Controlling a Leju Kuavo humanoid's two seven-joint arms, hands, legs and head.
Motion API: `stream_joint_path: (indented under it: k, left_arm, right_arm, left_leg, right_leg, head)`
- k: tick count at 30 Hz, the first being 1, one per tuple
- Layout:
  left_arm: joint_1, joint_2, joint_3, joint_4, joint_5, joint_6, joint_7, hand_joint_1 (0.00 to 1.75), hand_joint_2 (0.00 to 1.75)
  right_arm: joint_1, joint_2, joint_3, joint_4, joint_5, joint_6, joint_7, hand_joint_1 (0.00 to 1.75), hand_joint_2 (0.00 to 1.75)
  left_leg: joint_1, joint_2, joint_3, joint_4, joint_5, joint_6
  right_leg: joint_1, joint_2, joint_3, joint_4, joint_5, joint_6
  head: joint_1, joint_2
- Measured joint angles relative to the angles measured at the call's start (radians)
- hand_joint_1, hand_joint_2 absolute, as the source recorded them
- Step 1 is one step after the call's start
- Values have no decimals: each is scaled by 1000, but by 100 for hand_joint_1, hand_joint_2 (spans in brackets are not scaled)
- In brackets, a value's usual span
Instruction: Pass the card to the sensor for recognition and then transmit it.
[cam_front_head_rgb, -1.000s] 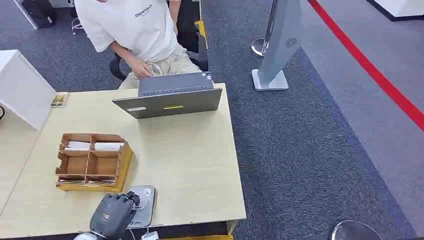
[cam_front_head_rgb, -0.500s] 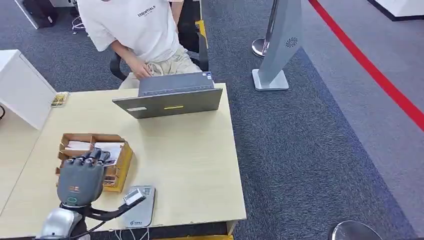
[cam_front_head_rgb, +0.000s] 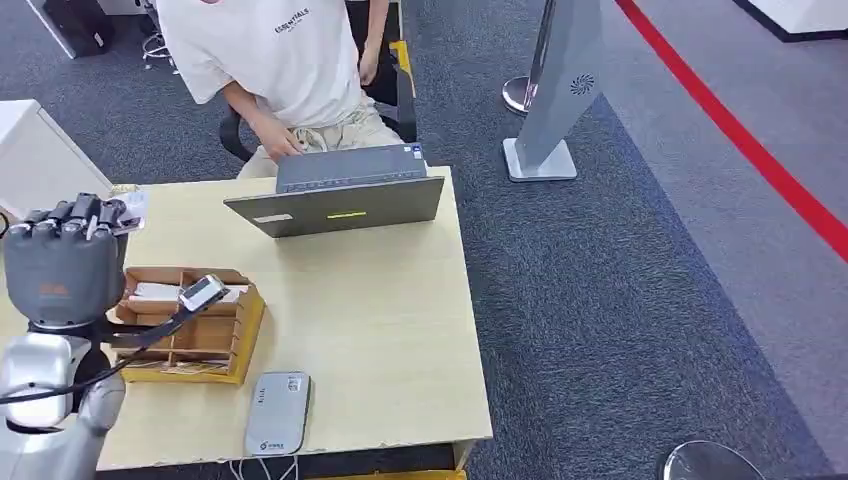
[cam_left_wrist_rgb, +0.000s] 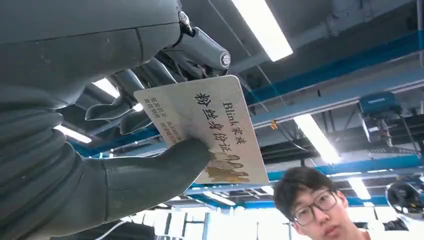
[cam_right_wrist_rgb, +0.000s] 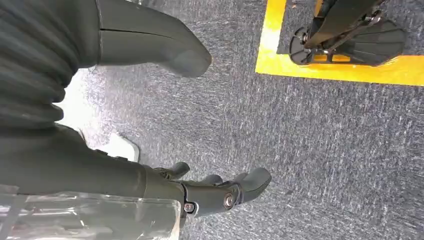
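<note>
The left hand (cam_front_head_rgb: 62, 262) has lifted off the sensor (cam_front_head_rgb: 277, 413) and now pinches the card (cam_left_wrist_rgb: 207, 127) high above the desk (cam_front_head_rgb: 380, 330), so recognition looks done; handover to the person (cam_front_head_rgb: 270, 60) remains

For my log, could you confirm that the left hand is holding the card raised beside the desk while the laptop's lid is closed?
Not quite: the laptop is open, as the head view shows. The rest stands: the left hand holds the card raised beside the desk.
</note>
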Motion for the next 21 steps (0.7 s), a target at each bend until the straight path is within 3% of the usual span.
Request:
stream_joint_path:
  k: [18, 21]
  left_arm:
    - [-87, 2, 7, 99, -2, -14, -10, 175, 175]
    - [-95, 3, 7, 103, 9, -41, -10, 175, 175]
  right_arm:
    - [-1, 7, 18, 5, 19, 19, 4, 0, 175]
    - [-1, 7, 18, 5, 18, 19, 3, 0, 175]
  left_leg:
    - [0, 0, 0, 0, 0, 0]
    - [0, 0, 0, 0, 0, 0]
  right_leg:
    - [0, 1, 0, 0, 0, 0]
    - [0, 1, 0, 0, 0, 0]
  head:
    - [0, 0]
    - [0, 0]
